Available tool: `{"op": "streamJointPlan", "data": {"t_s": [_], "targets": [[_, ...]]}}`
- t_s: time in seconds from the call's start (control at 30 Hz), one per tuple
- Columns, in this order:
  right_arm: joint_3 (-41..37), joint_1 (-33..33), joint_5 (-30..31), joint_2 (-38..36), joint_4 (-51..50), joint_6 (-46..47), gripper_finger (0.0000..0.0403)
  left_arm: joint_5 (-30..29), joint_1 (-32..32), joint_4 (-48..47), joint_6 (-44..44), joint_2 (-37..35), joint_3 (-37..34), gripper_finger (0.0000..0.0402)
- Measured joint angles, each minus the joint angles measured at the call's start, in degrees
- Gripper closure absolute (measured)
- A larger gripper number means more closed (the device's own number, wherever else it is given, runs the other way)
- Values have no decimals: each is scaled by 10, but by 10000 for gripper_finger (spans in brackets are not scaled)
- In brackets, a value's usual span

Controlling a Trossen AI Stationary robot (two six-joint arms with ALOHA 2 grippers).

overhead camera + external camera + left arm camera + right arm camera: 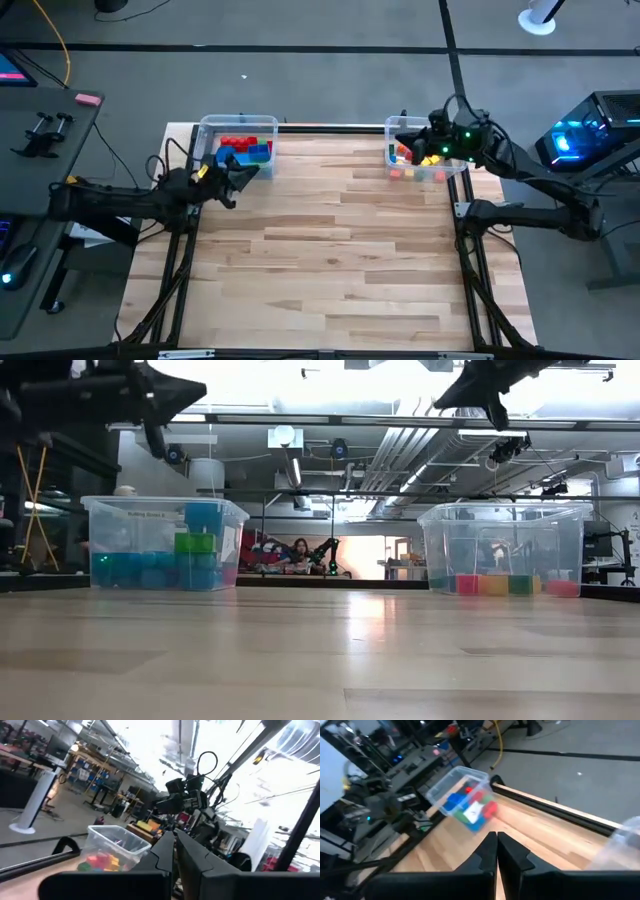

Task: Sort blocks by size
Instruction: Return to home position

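The larger red, blue and green blocks [243,150] lie in a clear bin [212,127] at the table's far left; this bin also shows in the right wrist view [465,802]. Small cubes [412,160] in several colours lie in a second clear bin [392,125] at the far right, which also shows in the left wrist view [107,852]. My left gripper [250,172] is shut and empty, raised beside the left bin's near right corner. My right gripper [402,135] is shut and empty, raised over the right bin. Both sets of fingers [175,851] [496,851] show closed together.
Both bins stand on the wooden table [320,260] along its far edge, also seen in the low view [165,545] [505,550]. A black rail [330,127] runs along the far edge between them. Bare wood spreads across the middle and near side.
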Motion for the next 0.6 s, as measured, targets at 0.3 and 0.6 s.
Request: {"op": "streamJointPlan", "data": {"t_s": [0.3,0.6], "targets": [[0,108,41,-1,25,51,401,-14,-6,56,-24,0,-74,401],[0,207,51,-33,-24,76,402,0,-6,20,-16,-1,-74,401]]}}
